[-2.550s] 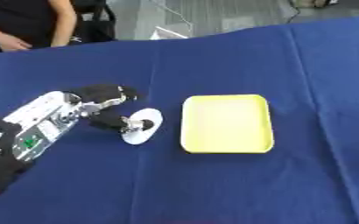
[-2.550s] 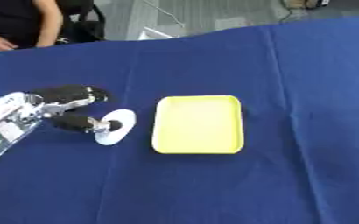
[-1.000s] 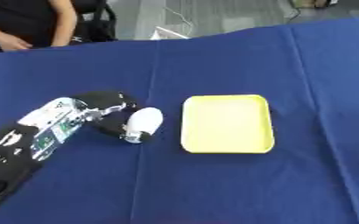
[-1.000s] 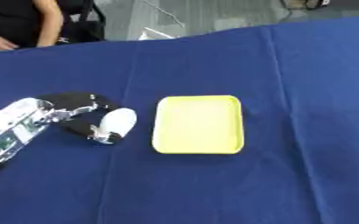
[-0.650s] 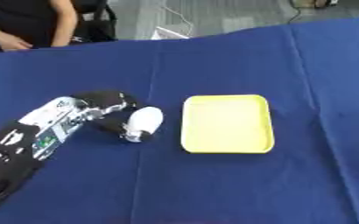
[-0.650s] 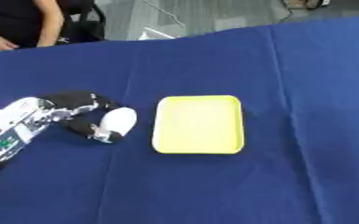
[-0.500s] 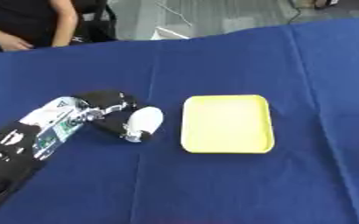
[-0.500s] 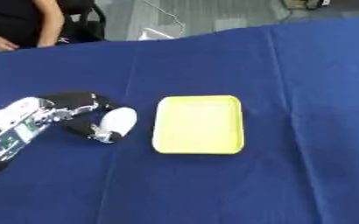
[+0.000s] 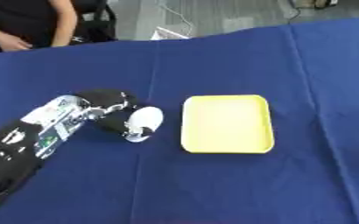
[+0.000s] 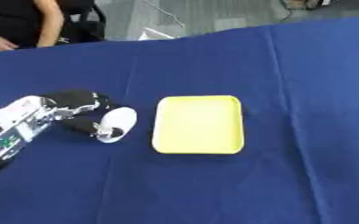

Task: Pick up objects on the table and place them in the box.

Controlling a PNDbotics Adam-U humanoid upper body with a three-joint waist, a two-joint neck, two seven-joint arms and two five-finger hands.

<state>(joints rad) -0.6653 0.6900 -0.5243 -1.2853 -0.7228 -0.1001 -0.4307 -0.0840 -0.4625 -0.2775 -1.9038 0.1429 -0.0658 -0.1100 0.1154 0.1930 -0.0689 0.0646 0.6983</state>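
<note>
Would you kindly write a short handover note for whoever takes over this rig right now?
Left hand: fingers still nearly open at a small white rounded object, just left of the shallow yellow rectangular tray; whether it is lifted off the blue tablecloth cannot be told.
Right hand: not in view.
Done: hand brought to the object; whether it is grasped yet cannot be told. The tray holds nothing yet.
Left: probably grasp the object, if not yet held, carry it to the right, over the tray's near rim, and release it inside.

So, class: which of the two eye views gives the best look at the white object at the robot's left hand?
The left eye view: the white object sits nearer the picture's middle, at the left hand's fingers. The right eye view shows the same object, nearer the left edge.
</note>
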